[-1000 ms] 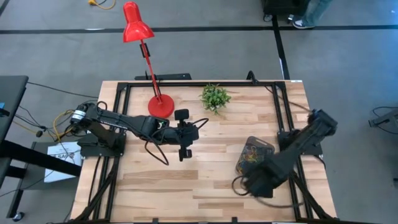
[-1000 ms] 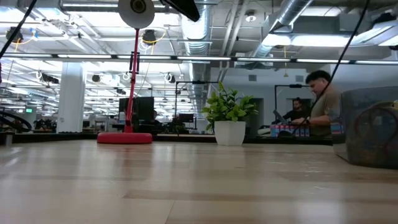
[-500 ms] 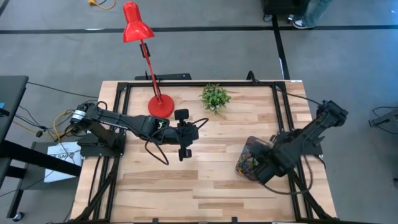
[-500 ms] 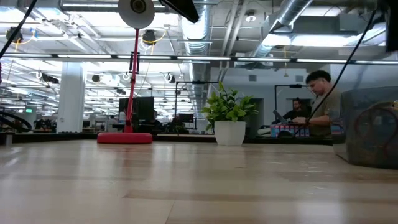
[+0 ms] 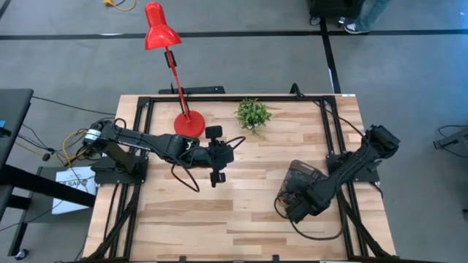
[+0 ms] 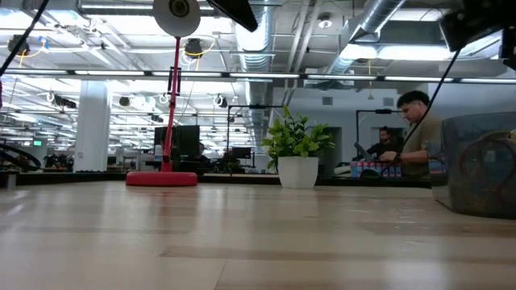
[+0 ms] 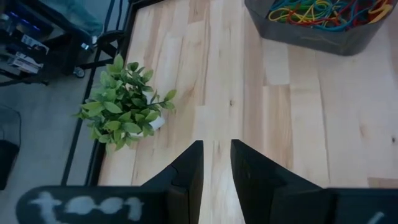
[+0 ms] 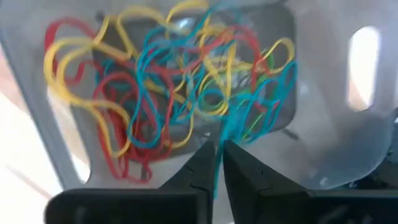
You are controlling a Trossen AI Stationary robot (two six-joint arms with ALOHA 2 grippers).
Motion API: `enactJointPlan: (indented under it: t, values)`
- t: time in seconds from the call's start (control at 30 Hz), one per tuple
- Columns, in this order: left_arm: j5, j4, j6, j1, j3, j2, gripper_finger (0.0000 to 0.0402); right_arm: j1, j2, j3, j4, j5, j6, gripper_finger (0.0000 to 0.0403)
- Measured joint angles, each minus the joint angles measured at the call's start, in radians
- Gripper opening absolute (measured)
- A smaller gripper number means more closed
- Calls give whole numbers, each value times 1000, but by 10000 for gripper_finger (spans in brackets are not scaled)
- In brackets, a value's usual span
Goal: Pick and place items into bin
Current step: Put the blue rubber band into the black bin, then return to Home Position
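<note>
My right gripper (image 8: 217,163) hangs over the bin (image 5: 301,177) at the table's right, fingers pinching a blue band (image 8: 231,127) above the heaped bands, and I fear it snags on the fingers and drags out.

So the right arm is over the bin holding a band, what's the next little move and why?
Probably open the right gripper a bit wider and let go. Its fingers stand right over the small dark grey see-through bin, nearly shut, with a thin blue loop pinched between them and trailing into the tangle of red, yellow and blue bands already inside, so released there it should drop in.
</note>
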Motion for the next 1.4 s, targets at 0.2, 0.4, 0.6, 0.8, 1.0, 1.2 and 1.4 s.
enactJointPlan:
  t: [0.2,0.4,0.6,0.8,1.0,1.2,1.4]
  values:
    - [-4,0,6,3,0,0,73,-24,0,9,2,-78,-98,62]
    - [-6,1,33,3,0,0,73,-67,-42,56,-57,-103,-123,98]
    - [-84,1,102,2,-1,-2,73,-113,-99,164,-172,-161,-212,113]
    - [-377,-124,218,-18,60,-55,73,-157,-148,300,-262,-240,-393,112]
    - [-608,-354,225,-38,168,-119,73,-191,-223,354,-278,-177,-416,111]
    - [-616,-514,225,-43,214,-190,73,-239,-333,356,-291,-80,-447,111]
    - [-560,-672,-121,-43,214,-249,73,-308,-485,356,-273,27,-499,111]
